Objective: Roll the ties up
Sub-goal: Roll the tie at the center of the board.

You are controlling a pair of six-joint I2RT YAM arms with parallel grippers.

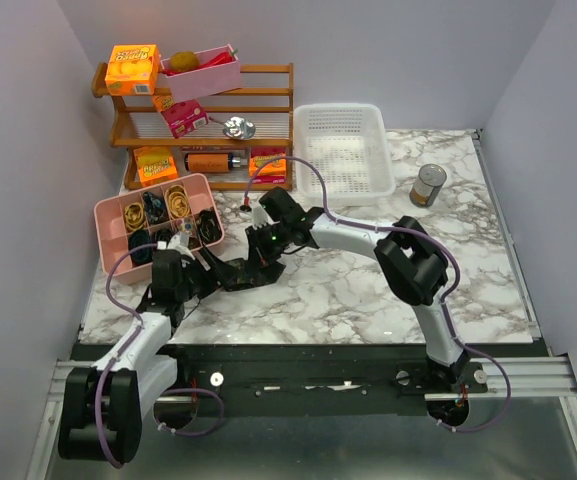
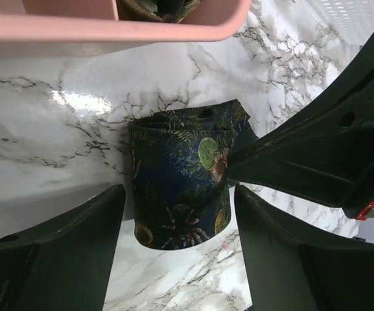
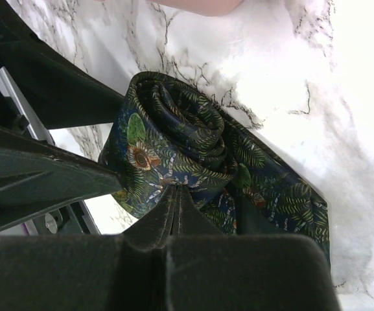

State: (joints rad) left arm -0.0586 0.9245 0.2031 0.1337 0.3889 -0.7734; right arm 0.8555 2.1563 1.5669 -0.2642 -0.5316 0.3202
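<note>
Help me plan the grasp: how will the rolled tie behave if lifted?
Probably floppy: the rolled tie is soft layered fabric, its tail lying limp. It may unroll if the shut right gripper touching it lets go. Its sheen hints it is slippery.

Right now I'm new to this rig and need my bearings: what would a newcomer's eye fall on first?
A rolled dark necktie with green leaves and flowers lies on the white marble tabletop, the left gripper open astride it and the shut right gripper touching its side. Beyond it, to the left, sits a pink plastic compartment tray, with a white mesh basket at the back.
</note>
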